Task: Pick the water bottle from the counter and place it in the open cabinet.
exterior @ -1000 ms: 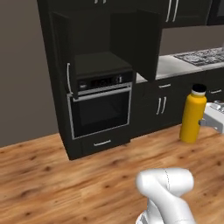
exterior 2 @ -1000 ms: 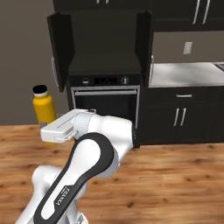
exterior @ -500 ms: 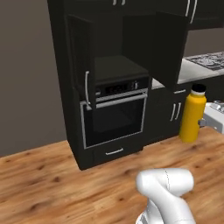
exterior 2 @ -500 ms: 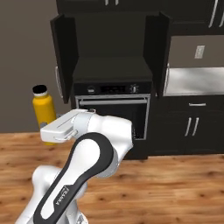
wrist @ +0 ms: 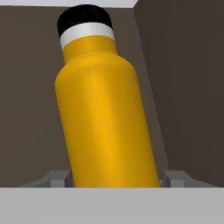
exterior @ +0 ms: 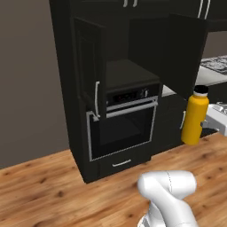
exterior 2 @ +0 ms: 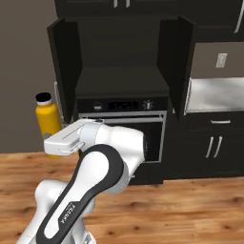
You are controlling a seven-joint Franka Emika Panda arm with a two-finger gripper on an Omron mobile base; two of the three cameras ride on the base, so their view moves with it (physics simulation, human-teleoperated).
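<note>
Two fingers (wrist: 116,178), tips mostly hidden, clamp the water bottle (wrist: 103,105) a little below its middle.

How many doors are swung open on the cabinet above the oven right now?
2: the left door and the right door of the cabinet, both swung outward. The gripper holds the water bottle.

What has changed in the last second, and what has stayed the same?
The base has driven closer to the open cabinet, so both base views have shifted and the cabinet and the oven below it look bigger. The water bottle stayed upright in the gripper, held at the same place relative to the arm. Nothing was let go.
</note>
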